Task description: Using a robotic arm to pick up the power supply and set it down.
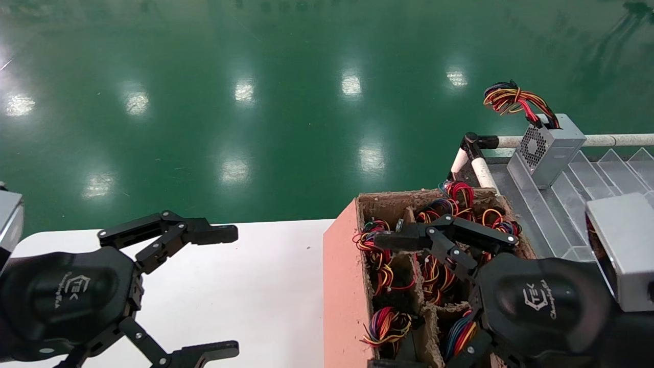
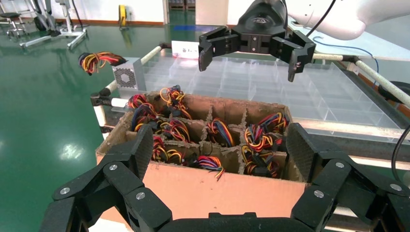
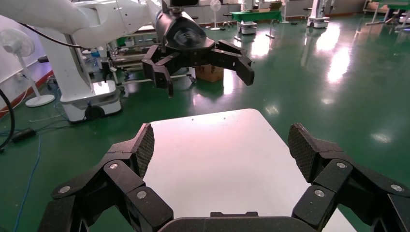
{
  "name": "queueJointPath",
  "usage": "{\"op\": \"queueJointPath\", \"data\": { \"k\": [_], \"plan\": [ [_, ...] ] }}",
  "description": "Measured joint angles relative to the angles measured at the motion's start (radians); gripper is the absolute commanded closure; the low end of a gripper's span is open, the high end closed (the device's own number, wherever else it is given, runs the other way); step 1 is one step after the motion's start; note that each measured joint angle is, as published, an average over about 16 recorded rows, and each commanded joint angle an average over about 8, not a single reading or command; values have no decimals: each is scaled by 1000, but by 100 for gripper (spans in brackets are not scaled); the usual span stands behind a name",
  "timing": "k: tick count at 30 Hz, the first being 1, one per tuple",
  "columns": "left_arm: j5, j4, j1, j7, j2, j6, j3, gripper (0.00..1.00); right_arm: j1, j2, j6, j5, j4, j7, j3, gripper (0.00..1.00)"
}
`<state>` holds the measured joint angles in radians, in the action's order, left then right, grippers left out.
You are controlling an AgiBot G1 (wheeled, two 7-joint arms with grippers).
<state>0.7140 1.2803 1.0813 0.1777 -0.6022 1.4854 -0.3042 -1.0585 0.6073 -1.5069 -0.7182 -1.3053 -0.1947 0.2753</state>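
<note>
The power supply (image 1: 549,148), a small grey box with a round-hole grille, stands upright at the far left corner of the clear tray rack (image 1: 577,199). Its red, yellow and black wires (image 1: 516,99) stick out of the top. The left wrist view shows the power supply (image 2: 128,75) beyond the cardboard box. My right gripper (image 1: 375,301) is open and hovers over the box of wire bundles, well short of the power supply, holding nothing. My left gripper (image 1: 235,291) is open over the white table (image 1: 276,266), also holding nothing.
A pink cardboard box (image 1: 342,276) with dividers holds several coloured wire coils (image 1: 386,324) between the table and the rack. White pipe rails (image 1: 480,171) frame the rack. Green floor lies beyond. The plain grey wrist block (image 1: 623,245) sits over the rack.
</note>
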Motion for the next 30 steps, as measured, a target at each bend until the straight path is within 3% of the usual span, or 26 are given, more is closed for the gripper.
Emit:
{"op": "queueJointPath", "data": {
  "k": [30],
  "plan": [
    [0,0,0,0,0,0,0,0,-14,3,10,-11,19,6,4,0]
  ]
}}
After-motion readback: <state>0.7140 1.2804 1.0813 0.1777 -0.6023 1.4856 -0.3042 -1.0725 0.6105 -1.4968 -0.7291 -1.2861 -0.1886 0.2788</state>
